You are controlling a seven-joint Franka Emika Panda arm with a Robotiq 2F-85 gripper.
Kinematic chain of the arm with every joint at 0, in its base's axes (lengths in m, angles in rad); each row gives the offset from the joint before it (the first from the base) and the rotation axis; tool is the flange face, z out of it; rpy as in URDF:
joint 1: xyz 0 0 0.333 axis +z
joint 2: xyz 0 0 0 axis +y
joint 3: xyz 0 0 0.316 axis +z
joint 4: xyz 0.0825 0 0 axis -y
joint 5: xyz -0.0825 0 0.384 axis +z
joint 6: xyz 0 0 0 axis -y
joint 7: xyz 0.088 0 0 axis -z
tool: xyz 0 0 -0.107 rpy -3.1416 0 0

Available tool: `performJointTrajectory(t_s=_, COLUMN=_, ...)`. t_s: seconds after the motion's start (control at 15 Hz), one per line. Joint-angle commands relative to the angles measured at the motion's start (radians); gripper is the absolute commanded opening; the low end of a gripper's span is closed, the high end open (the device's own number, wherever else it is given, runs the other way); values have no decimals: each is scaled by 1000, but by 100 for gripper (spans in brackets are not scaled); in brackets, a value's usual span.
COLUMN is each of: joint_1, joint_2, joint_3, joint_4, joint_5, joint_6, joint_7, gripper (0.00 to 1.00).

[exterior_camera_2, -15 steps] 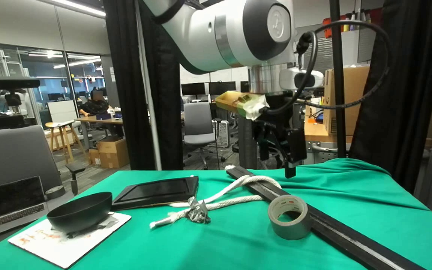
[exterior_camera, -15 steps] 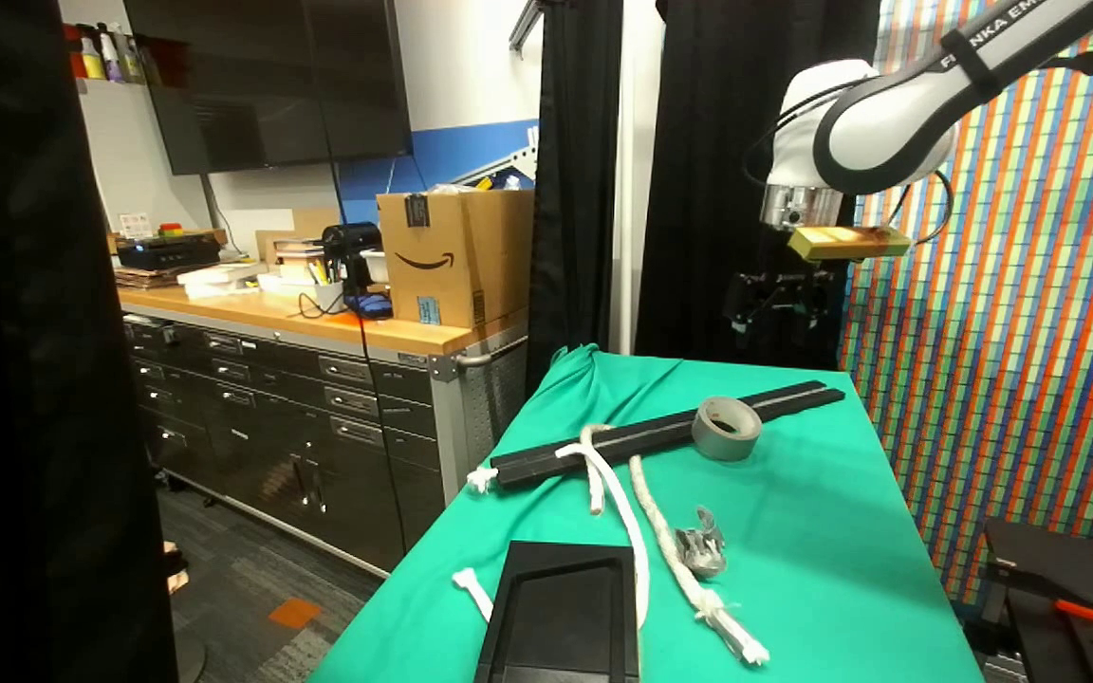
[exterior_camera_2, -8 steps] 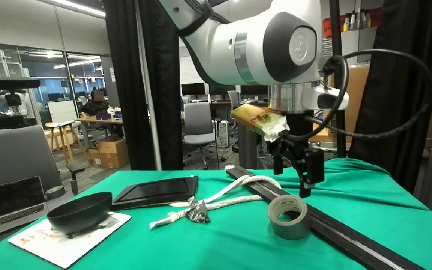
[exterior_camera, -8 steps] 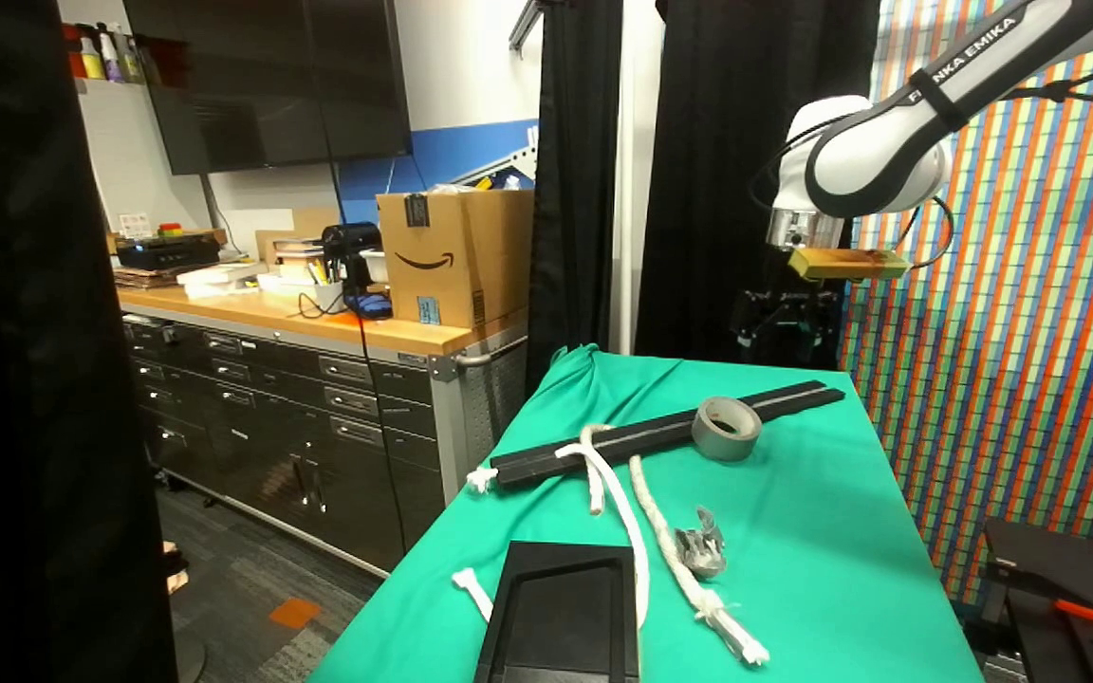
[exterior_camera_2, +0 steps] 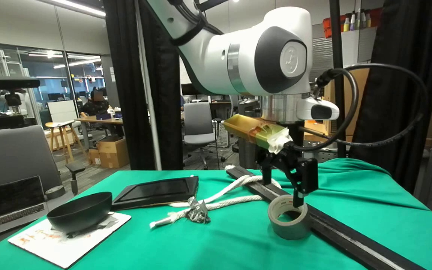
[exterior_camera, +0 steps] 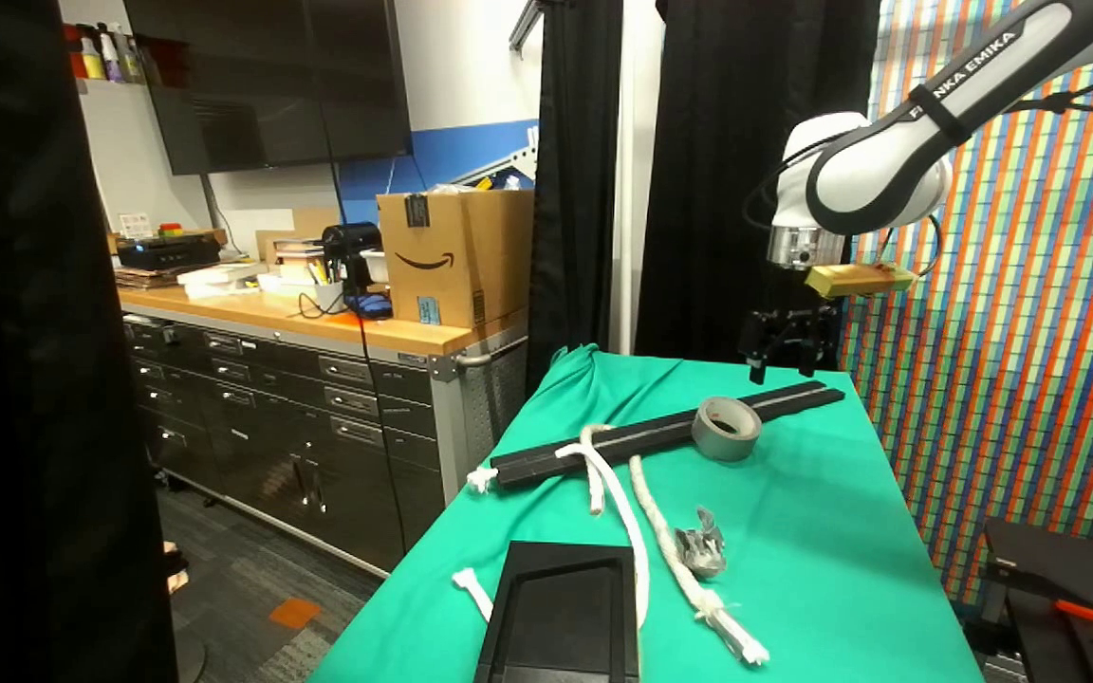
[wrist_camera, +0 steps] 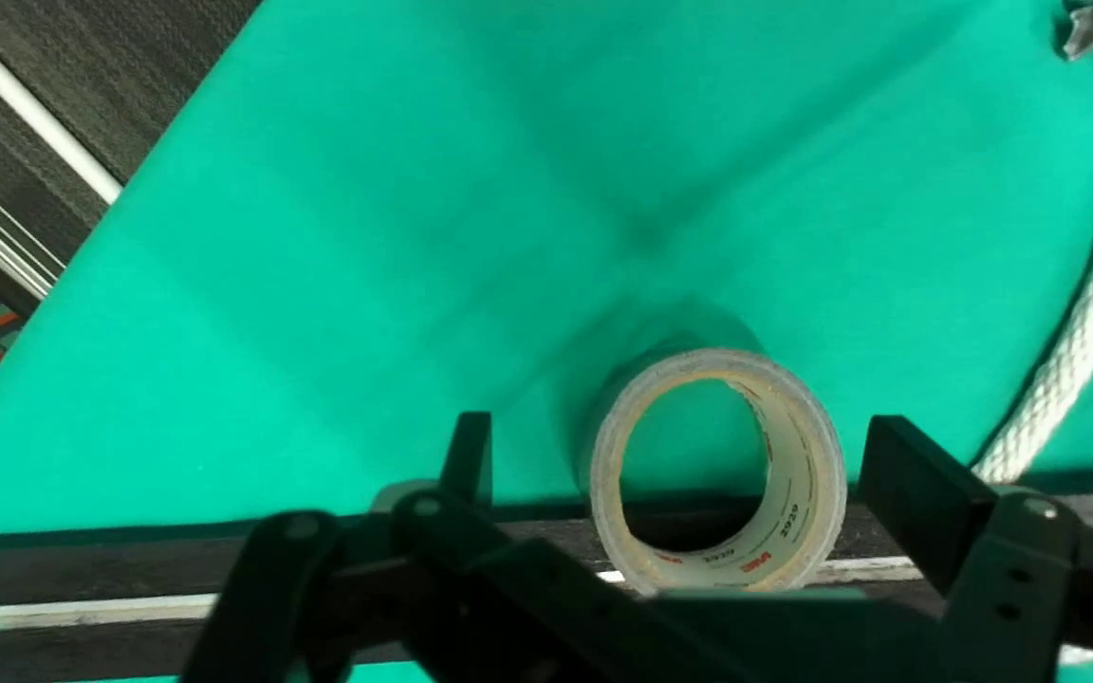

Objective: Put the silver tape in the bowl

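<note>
The silver tape (exterior_camera: pixel 725 448), a silver-grey ring, sits tilted against the long black bar on the green cloth. It also shows in an exterior view (exterior_camera_2: pixel 291 229) and in the wrist view (wrist_camera: pixel 798 512). The black bowl (exterior_camera_2: pixel 79 214) stands tilted on a white board at the table's edge in an exterior view; it is out of the wrist view. My gripper (wrist_camera: pixel 679 441) is open and empty above the tape. In the wrist view the tape lies between the two fingers, touching neither. The gripper also shows in both exterior views (exterior_camera: pixel 782 372) (exterior_camera_2: pixel 282 190), pointing down.
The long black bar (wrist_camera: pixel 91 567) runs under the gripper. White rope (exterior_camera_2: pixel 234 202) and a crumpled grey piece (exterior_camera_2: pixel 198 212) lie between the tape and the bowl. A black tray (exterior_camera_2: pixel 159 190) lies beside the bowl. The bowl's white board (exterior_camera_2: pixel 68 251) is at the table edge.
My gripper has come down toward the tape, staying open. In an exterior view it first moved right, then slightly back left. The tape and bowl have not moved.
</note>
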Motion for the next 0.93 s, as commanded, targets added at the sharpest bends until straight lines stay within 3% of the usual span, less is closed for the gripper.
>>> performJointTrajectory(t_s=0.0, joint_1=1, joint_2=32, joint_3=-9, joint_4=-4, joint_5=7, joint_6=42, joint_7=-80, gripper=100)
performJointTrajectory(t_s=0.87, joint_1=-7, joint_2=229, joint_3=-45, joint_4=131, joint_5=13, joint_6=90, joint_7=-10, gripper=100)
